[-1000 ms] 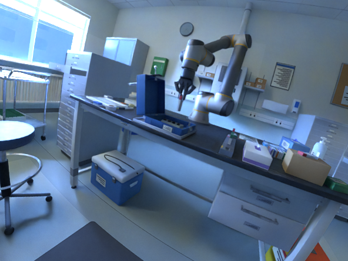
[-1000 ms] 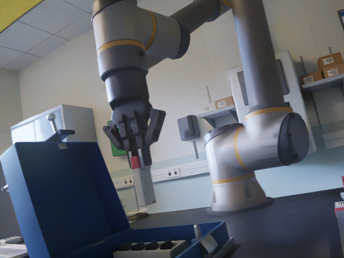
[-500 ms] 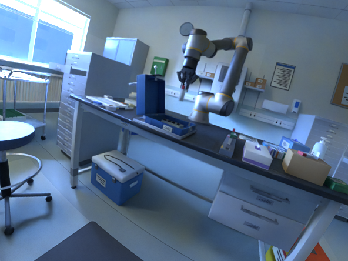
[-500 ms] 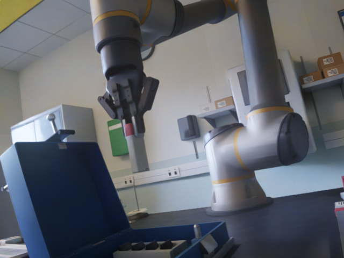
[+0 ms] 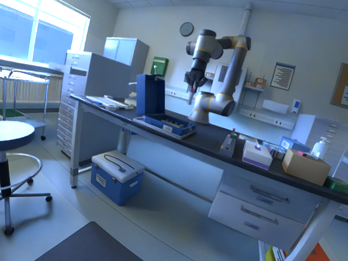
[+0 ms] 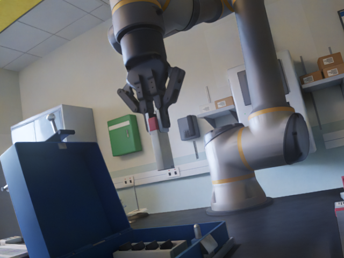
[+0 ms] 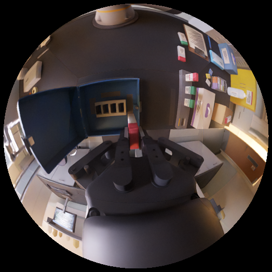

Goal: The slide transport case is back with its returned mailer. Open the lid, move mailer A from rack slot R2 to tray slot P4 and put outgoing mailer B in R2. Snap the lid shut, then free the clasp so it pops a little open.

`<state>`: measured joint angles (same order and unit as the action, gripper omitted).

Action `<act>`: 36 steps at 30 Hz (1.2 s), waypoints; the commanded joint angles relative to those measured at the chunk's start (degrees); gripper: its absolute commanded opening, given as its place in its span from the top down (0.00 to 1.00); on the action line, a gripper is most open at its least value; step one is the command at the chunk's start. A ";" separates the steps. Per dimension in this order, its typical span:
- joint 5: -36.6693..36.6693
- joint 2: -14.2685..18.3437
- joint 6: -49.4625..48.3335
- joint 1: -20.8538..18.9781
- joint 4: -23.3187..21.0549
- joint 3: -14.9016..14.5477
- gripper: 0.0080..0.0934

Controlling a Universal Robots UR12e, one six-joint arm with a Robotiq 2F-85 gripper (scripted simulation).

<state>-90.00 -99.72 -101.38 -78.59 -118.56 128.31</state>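
Note:
A red-capped grey mailer (image 6: 161, 144) hangs high above the open blue transport case (image 5: 164, 120), apart from it. The case lid (image 6: 61, 191) stands upright. Inside the case the rack (image 7: 110, 108) shows a row of dark slots, and I see no mailer in them. The slotted tray (image 7: 183, 100) lies on the bench to the right of the case, with red- and green-capped mailers (image 7: 191, 77) beside it. My gripper (image 6: 153, 118) is high over the right edge of the case. It is closed on the mailer's red end (image 7: 133, 135).
The robot's base (image 5: 210, 105) stands on the dark bench behind the case. A white and purple box (image 5: 256, 155), a cardboard box (image 5: 305, 166) and a pump bottle (image 5: 319, 148) crowd the bench's right end. A blue cooler (image 5: 117, 176) sits on the floor below.

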 commanded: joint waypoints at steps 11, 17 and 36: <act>0.01 6.23 13.97 -14.05 -0.88 -5.45 1.00; 0.00 10.16 20.35 -20.40 -1.00 -9.26 1.00; 0.00 13.81 25.41 -25.40 -0.90 -13.05 1.00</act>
<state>-90.01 -85.87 -75.97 -104.01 -119.43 115.30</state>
